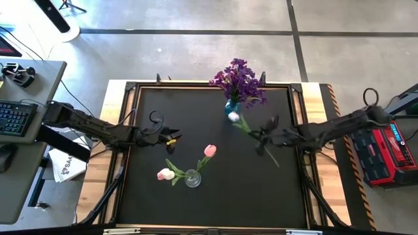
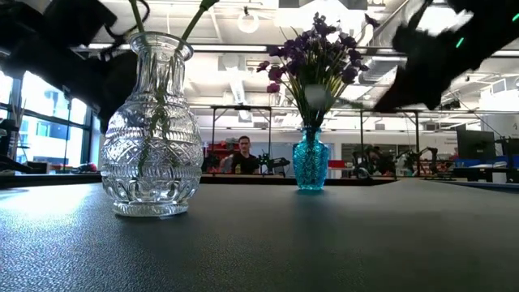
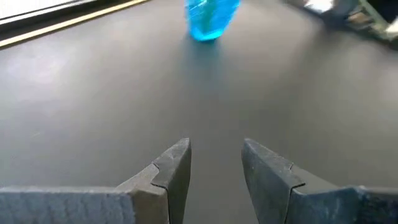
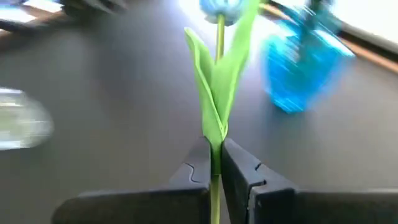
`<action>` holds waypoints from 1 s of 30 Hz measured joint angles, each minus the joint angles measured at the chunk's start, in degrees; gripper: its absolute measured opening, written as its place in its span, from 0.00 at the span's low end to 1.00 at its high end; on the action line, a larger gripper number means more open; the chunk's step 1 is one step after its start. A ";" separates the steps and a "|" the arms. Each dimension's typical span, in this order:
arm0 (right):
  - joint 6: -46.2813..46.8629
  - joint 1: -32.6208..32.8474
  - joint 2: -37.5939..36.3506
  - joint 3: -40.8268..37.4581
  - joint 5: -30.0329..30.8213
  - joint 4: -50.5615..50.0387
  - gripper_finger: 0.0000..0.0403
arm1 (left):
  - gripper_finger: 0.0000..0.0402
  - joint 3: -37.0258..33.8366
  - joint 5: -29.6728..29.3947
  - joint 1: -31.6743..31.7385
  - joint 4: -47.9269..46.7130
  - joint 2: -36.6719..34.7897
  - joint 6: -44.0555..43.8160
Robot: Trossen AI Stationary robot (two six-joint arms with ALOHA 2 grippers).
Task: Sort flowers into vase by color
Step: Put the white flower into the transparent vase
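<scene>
My right gripper [image 1: 261, 136] is shut on a white tulip [image 1: 233, 116] with green leaves, just near-right of the blue vase [image 1: 232, 104]. The blue vase holds several purple sprigs [image 1: 238, 81]. A clear glass vase [image 1: 192, 177] stands at the near middle, and a pink tulip and a mostly white one lean out of its mouth. My left gripper [image 1: 171, 137] is open and empty over the table's left half, and it faces the blue vase [image 3: 211, 18]. In the low view the clear vase [image 2: 152, 134] stands close and the blue vase [image 2: 310, 158] farther back. My right gripper pinches the tulip's green stem [image 4: 216, 146] between its two fingers, just below where the leaves join it. The fingers reach in from the table's right side. The tulip is lifted clear of the table. Its bloom [image 4: 221, 7] points toward the blue vase and its stem end [image 1: 274, 158] trails toward the near right.
The black table top [image 1: 215, 202] is bare between the two vases and along its near edge. A raised frame [image 1: 130, 88] runs around the table. A desk with a keyboard [image 1: 14, 117] stands off the left side, and a red case [image 1: 385, 147] off the right.
</scene>
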 joint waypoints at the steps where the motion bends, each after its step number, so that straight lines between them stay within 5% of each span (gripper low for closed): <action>1: -1.89 2.63 -1.09 0.00 0.33 2.41 0.00 | 0.32 0.00 0.00 -0.97 1.03 -0.39 0.02; 9: -28.01 17.55 -0.28 0.07 0.58 33.79 0.00 | 0.32 2.33 -0.32 -9.83 11.41 -6.43 8.81; 16: -49.88 19.42 8.42 0.09 -13.85 61.19 0.00 | 0.32 10.49 -4.46 -18.70 22.91 -4.29 35.10; 20: -54.96 17.73 14.52 0.09 -21.90 73.62 0.00 | 0.32 17.42 -6.30 -20.60 22.44 -0.38 43.10; 30: -54.79 12.30 23.66 0.09 -30.80 89.38 0.00 | 0.32 33.02 -3.26 -19.95 21.64 17.67 53.09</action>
